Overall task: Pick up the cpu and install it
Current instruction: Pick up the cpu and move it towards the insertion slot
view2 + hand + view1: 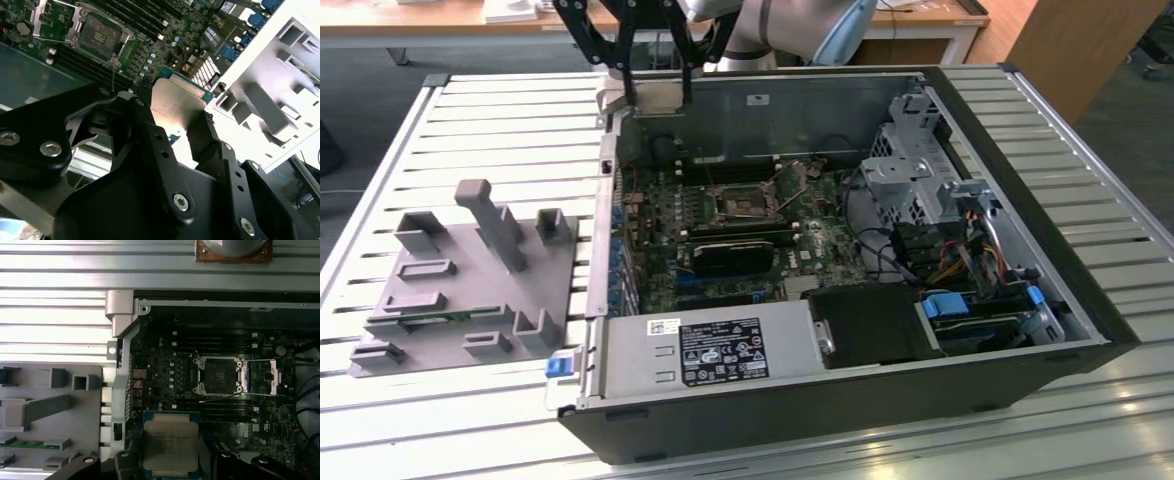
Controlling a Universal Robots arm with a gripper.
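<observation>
Transport step: jaws pinch the cpu (pixel 170 444) by its edges above a corner of the case (pixel 854 405), upper left of the exterior view, apart from the open socket (pixel 218 375); seating likely demands square alignment over it.

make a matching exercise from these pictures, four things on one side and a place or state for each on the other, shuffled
Things
1. cpu
2. socket
3. grey fixture tray
4. power supply

Places or states
A. on the slatted table, outside the computer case
B. clamped in the end effector, over the computer case
C. inside the computer case, white label on top
D. on the motherboard, open, no chip in it

Pairs: 1-B, 2-D, 3-A, 4-C
</observation>
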